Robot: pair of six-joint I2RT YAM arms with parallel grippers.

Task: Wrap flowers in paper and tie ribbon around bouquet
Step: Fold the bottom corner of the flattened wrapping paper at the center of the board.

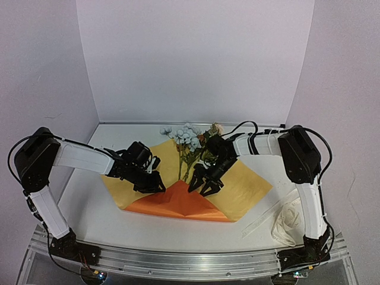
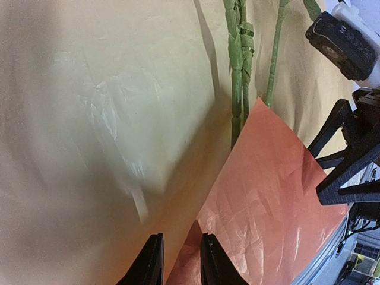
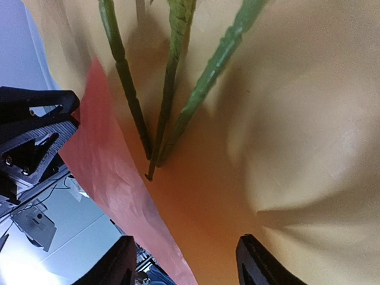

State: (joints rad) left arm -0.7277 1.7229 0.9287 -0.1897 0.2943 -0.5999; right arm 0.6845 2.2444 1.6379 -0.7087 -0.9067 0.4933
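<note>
Your left end effector [image 2: 180, 242] is partly open at the paper's [image 2: 273, 196] orange fold; the right end effector [image 3: 187, 243] gapes open. Tug unevenly and you could tear it or shift the flowers [image 1: 189, 138].

View: you look down on a white table [image 1: 89, 208] | 12 o'clock: white backdrop panel [image 1: 196, 59], with side walls [image 1: 35, 71] at 9 and 3 | 6 o'clock: metal rail [image 1: 178, 260] along your near edge

Left gripper [image 1: 155, 184] and right gripper [image 1: 202, 187] crowd the paper [image 1: 246, 184], flowers [image 1: 189, 155] between them; ribbon [image 1: 290, 219] clutters the near right; there's room on the table [image 1: 89, 208] at left.
</note>
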